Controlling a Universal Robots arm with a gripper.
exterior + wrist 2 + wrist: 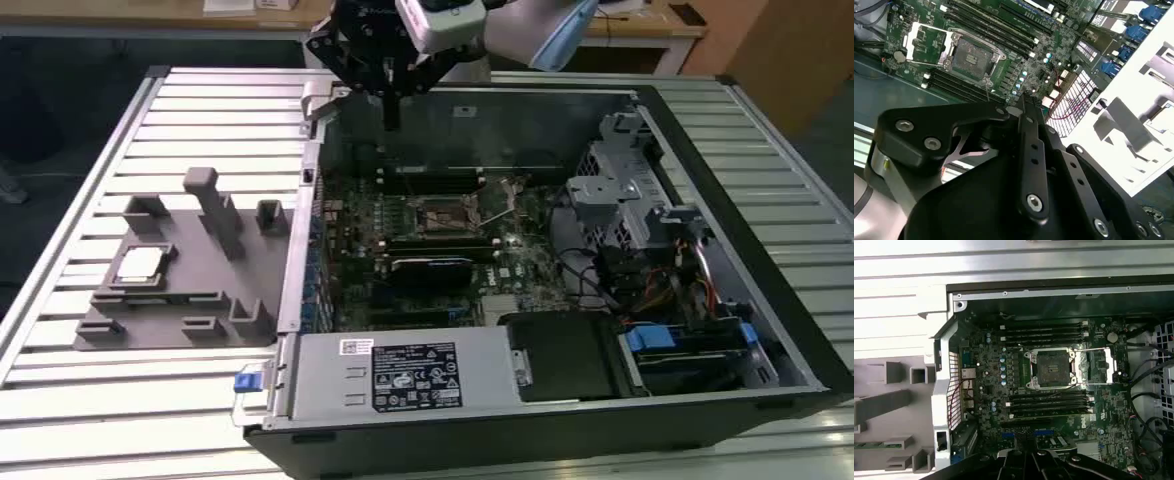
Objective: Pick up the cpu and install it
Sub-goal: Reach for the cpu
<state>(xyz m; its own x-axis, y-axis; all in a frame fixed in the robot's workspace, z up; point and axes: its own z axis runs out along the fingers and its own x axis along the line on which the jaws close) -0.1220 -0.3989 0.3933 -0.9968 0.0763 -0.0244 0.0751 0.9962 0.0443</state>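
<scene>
The cpu (140, 263) is a small pale silver square lying flat in a seat of the grey fixture (187, 300), on the exterior view's left, outside the computer case. My gripper (391, 120) hangs high over the case's far wall, well away from the cpu, its fingers pressed together with nothing between them. Both wrist views show the black fingers (1023, 102) (1026, 457) closed into one narrow tip. The black motherboard socket (438, 215) (971, 55) (1054, 367) sits bare, with its metal load plate (1099, 365) swung aside.
The open case (747, 260) lies on a slatted metal table (80, 420). Memory slots (1046, 332) flank the socket. A drive cage and cables (627, 210) crowd the exterior view's right side, and the power supply (400, 375) fills the near end. Upright grey posts (207, 205) rise from the fixture.
</scene>
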